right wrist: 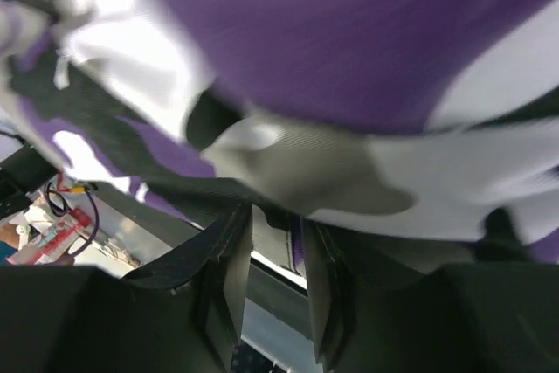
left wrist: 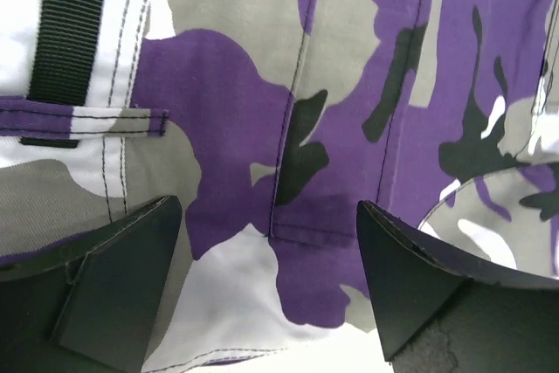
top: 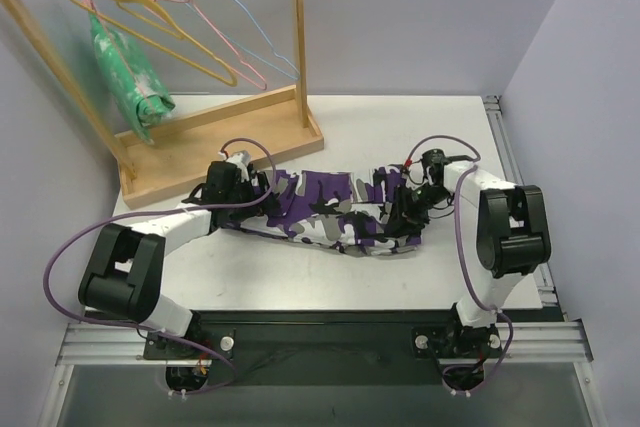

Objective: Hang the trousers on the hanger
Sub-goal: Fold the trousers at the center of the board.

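The hanger (top: 205, 62) hangs on the rail of the rack (top: 215, 112) at the table's (top: 400, 127) far left corner, raised and well apart from the cloth. It is nearer the left arm than the right.

The left claw (top: 262, 192) sits at the left end of the trousers (top: 330, 212), with its 2 fingers spread wide. In the left wrist view the left claw (left wrist: 271, 277) hangs just over flat cloth. A seam of the trousers (left wrist: 349, 85) runs between the fingers, and nothing is pinched. The cloth lies straight ahead of it, so a grip here probably needs only a short descent.

The trousers lie across the middle of the table. Their long axis runs left to right, roughly along the near edge, with the left end a little farther back.

The right claw (top: 405, 212) is at the right end, where the cloth bunches. In the right wrist view the right claw (right wrist: 275, 286) has its fingers pressed close on a thin fold of the trousers (right wrist: 367, 58), and the rest drapes over it.

With 1 claw at each end, the garment spans both arms. Any carry to the hanger would likely go far and left.
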`<state>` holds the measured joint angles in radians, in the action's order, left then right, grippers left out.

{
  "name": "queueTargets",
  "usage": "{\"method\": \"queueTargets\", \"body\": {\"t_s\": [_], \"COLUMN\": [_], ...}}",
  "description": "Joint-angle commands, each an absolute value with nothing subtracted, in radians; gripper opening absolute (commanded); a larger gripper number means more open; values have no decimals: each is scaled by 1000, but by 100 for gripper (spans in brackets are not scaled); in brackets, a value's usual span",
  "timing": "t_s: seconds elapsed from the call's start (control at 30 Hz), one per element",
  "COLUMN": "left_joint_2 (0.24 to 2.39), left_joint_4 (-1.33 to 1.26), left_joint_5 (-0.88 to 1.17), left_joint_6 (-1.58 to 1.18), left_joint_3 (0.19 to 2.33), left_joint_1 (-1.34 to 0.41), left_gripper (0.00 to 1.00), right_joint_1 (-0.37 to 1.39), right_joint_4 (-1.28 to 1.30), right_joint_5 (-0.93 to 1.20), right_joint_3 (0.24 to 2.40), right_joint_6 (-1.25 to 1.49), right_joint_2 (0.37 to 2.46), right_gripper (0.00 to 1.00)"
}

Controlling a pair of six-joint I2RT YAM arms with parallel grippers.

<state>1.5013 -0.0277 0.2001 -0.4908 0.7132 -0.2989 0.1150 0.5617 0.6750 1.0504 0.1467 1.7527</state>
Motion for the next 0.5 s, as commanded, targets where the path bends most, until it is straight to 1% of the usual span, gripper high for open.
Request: {"method": "queueTargets", "body": {"t_s": [0.0, 0.2, 0.37, 0.47], "left_joint_2": [1513, 1451, 1312, 1211], "left_joint_4": [-48, 57, 181, 276], "left_joint_5": [100, 48, 8, -43], "left_joint_6": [-538, -525, -494, -448], "left_joint_3": [698, 736, 773, 813], "left_joint_1": [-298, -298, -334, -397], "left_gripper": [93, 94, 95, 95], "right_joint_1": [114, 117, 117, 117], "right_joint_4": [661, 693, 718, 726], "right_joint_5": [539, 468, 485, 503], "right_joint_3": [1064, 1094, 1127, 1169], "right_joint_6": [158, 150, 150, 149], "right_joint_2": [1821, 1870, 1856, 1839], "right_gripper": [29, 29, 29, 29]}}
